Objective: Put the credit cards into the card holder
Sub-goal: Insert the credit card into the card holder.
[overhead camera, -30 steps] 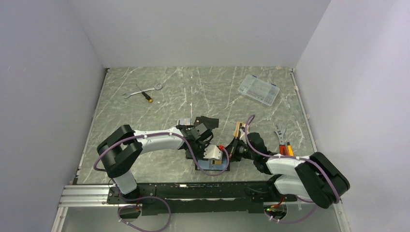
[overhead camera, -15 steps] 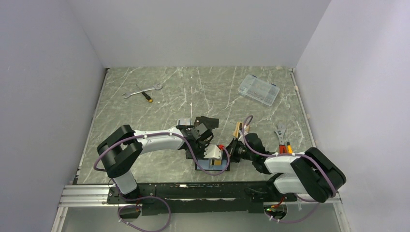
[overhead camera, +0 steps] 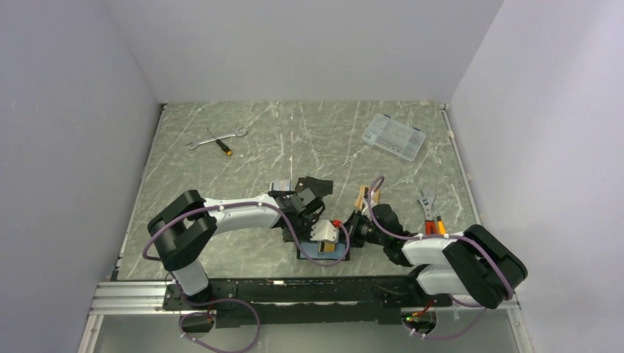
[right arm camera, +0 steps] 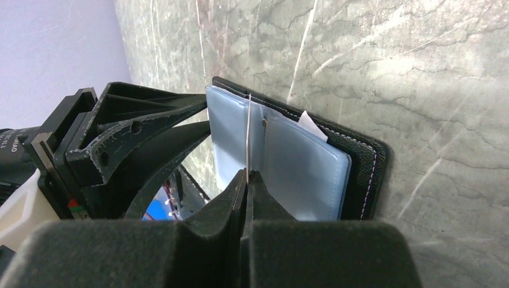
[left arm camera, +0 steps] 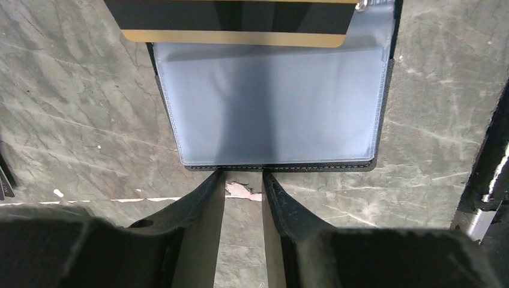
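Note:
The card holder [overhead camera: 324,254] lies open on the table, pale blue-grey pockets up [left arm camera: 270,108], black rim showing [right arm camera: 369,174]. My right gripper [right arm camera: 246,174] is shut on a credit card [right arm camera: 248,129], seen edge-on, upright, its far edge at a pocket near the fold. In the left wrist view this card [left arm camera: 234,38] shows its black stripe over the holder's far side. My left gripper [left arm camera: 243,177] is narrowly open, with its fingertips [left arm camera: 215,180] at the holder's near edge and nothing between them. In the top view the two grippers [overhead camera: 321,237] [overhead camera: 351,226] meet over the holder. Another tan card [overhead camera: 361,197] lies behind.
A flat black piece [overhead camera: 313,184] lies just behind the left gripper. Orange-handled tools [overhead camera: 431,217] lie at the right. A clear plastic box [overhead camera: 394,136] is at the back right. A wrench [overhead camera: 218,134] and a screwdriver [overhead camera: 223,145] are at the back left.
The right arm's elbow has shifted a little to the left. Its gripper has stayed on the card at the holder. The left arm has not moved.

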`<action>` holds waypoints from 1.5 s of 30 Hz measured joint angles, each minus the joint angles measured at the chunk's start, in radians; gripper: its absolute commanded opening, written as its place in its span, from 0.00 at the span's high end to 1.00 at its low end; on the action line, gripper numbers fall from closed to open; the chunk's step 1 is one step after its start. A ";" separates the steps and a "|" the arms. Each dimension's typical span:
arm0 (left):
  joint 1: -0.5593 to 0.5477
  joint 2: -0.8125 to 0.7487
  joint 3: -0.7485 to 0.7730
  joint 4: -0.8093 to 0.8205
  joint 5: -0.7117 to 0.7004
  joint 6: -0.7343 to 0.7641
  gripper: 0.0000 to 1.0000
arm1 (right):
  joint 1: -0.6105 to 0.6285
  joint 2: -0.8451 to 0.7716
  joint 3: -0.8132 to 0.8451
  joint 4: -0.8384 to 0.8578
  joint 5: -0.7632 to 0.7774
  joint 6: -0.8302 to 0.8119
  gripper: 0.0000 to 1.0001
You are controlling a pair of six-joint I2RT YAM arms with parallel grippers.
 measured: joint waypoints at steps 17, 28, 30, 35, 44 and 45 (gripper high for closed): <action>-0.002 0.001 -0.001 0.003 -0.007 -0.014 0.70 | 0.085 0.045 -0.029 0.086 0.058 0.058 1.00; -0.002 0.001 0.000 0.003 -0.007 -0.014 0.72 | 0.102 -0.068 -0.078 0.011 0.094 0.074 1.00; -0.003 0.001 0.000 0.003 -0.007 -0.014 0.72 | 0.103 -0.041 -0.072 0.022 0.086 0.074 1.00; -0.003 0.001 0.000 0.003 -0.007 -0.014 0.73 | 0.103 0.026 -0.050 0.064 0.061 0.077 1.00; -0.005 0.002 0.001 0.000 -0.009 -0.014 0.73 | 0.103 0.047 -0.035 0.075 0.045 0.069 1.00; -0.005 0.003 0.002 0.000 -0.009 -0.014 0.73 | 0.103 0.055 -0.031 0.076 0.041 0.067 1.00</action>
